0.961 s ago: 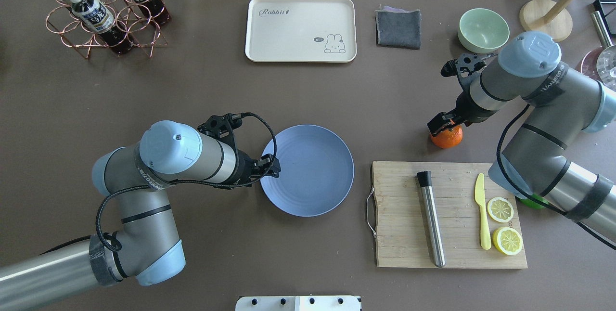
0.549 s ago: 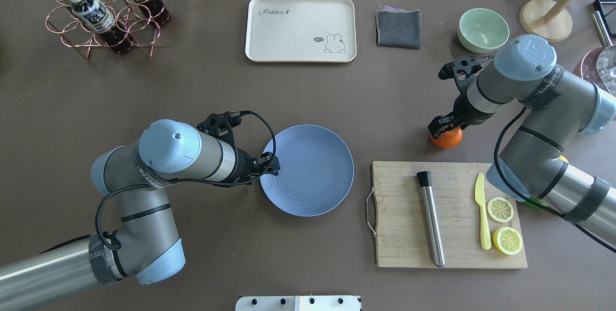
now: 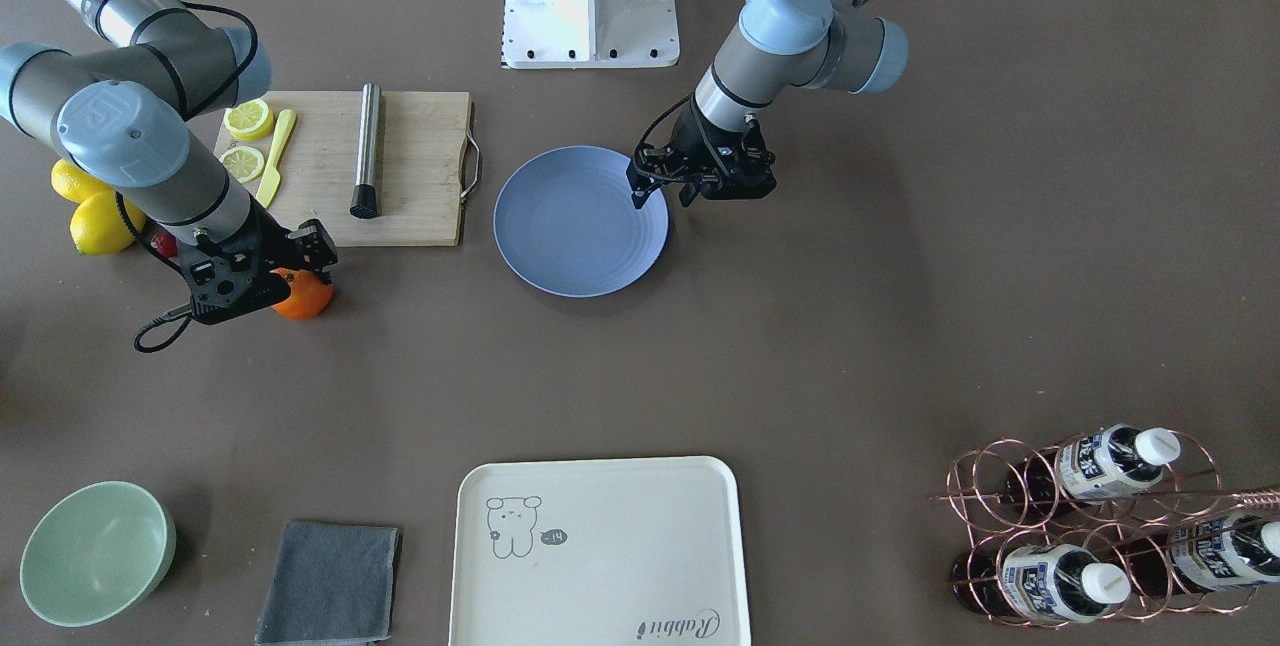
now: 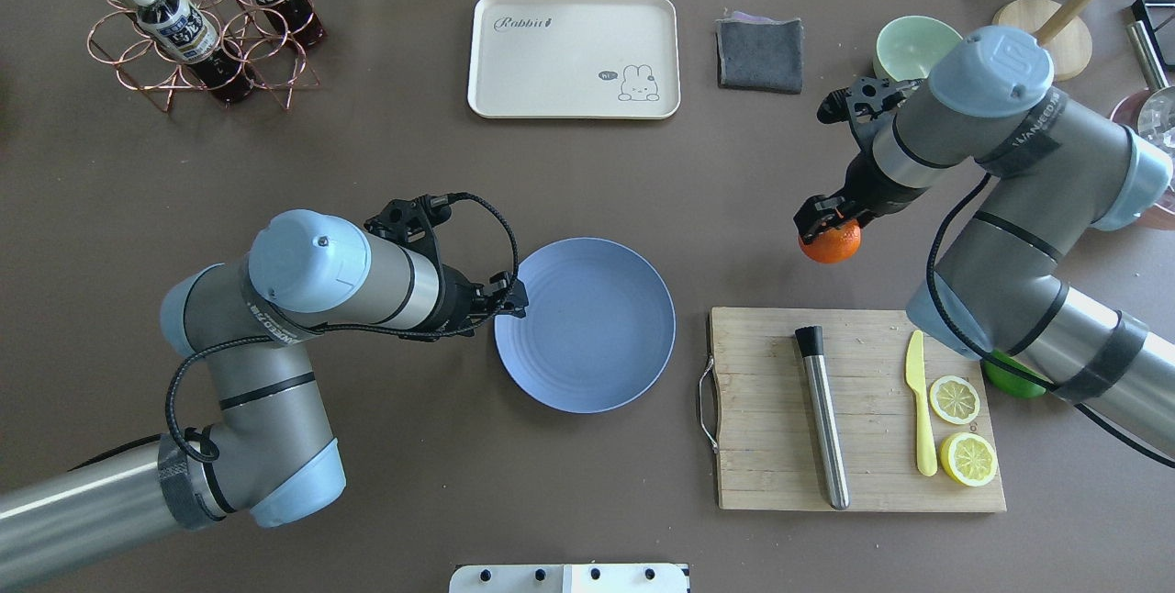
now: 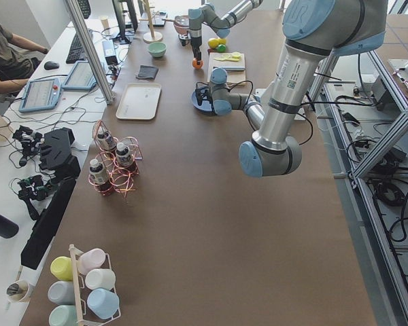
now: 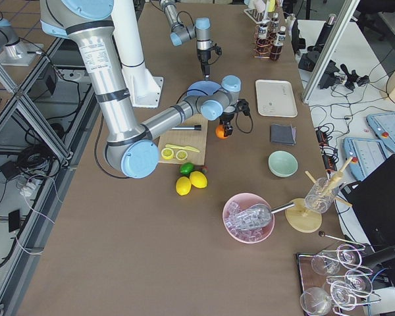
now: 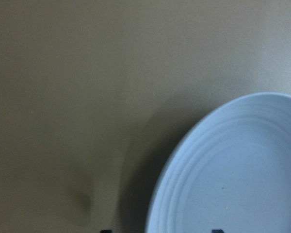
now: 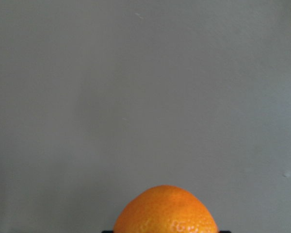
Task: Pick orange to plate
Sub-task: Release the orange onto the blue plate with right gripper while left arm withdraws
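The orange (image 4: 833, 244) is bright and round, and my right gripper (image 4: 823, 224) is shut on it just off the table, beyond the cutting board's far edge. In the front-facing view the orange (image 3: 306, 297) sits under that gripper (image 3: 275, 278), and it fills the bottom of the right wrist view (image 8: 166, 211). The periwinkle-blue plate (image 4: 597, 336) lies empty at the table's middle, well to the left of the orange. My left gripper (image 4: 516, 297) is open and hovers at the plate's left rim (image 7: 223, 165).
A wooden cutting board (image 4: 771, 428) holds a steel muddler, a yellow knife and two lemon halves. A lime (image 4: 1010, 379) and whole lemons (image 3: 95, 221) lie under the right arm. At the far side are a green bowl (image 4: 904, 42), grey cloth (image 4: 759, 53), cream tray (image 4: 574, 56) and bottle rack (image 4: 197, 24).
My right gripper has carried the orange a little to the left and toward the far side, with the arm rising. The left arm has shifted slightly toward the far side; the plate has not moved.
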Tool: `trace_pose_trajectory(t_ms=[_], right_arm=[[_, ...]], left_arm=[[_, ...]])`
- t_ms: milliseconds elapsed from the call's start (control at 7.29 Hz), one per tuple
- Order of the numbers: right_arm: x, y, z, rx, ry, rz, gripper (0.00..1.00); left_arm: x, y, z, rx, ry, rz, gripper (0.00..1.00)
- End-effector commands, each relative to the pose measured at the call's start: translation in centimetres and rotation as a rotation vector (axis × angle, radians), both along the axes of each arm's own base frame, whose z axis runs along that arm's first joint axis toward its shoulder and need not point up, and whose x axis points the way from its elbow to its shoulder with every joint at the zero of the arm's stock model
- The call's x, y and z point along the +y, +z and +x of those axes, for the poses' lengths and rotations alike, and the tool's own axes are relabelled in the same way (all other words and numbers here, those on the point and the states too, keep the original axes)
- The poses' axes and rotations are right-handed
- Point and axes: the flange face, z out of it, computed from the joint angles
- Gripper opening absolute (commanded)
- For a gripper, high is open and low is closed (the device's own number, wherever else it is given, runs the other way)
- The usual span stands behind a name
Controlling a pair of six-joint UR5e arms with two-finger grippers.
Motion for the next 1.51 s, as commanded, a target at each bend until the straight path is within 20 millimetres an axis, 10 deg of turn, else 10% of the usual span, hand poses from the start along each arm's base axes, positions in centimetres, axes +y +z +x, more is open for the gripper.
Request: trace_pose_trajectory(t_ms=[0,275,686,1235,1373], right_arm=[[2.6,-11.6,-4.8,-0.051,0.038,-0.067,0.0],[8.9,-18.5,-13.5,-0.065,0.123,-0.066,0.0],[12.8,-18.2,-19.9,-0.017,0.1,-0.046,0.0],[11.6,-15.6,-22.1,-0.012,0.098,-0.034,0.0],[11.6,-15.5,-22.2,-0.009,0.101,-0.037,0.6]], left_arm=[[-4.4,2.9,-7.3,-0.021,0.035,0.056,0.75],[-8.1,7.9,-14.7,-0.05,0.087,0.074,0.75],[-10.0,9.9,-16.3,-0.083,0.097,0.112,0.75],[-9.6,10.3,-16.9,-0.081,0.095,0.106,0.75],[-9.5,10.3,-16.8,-0.082,0.096,0.105,0.75]])
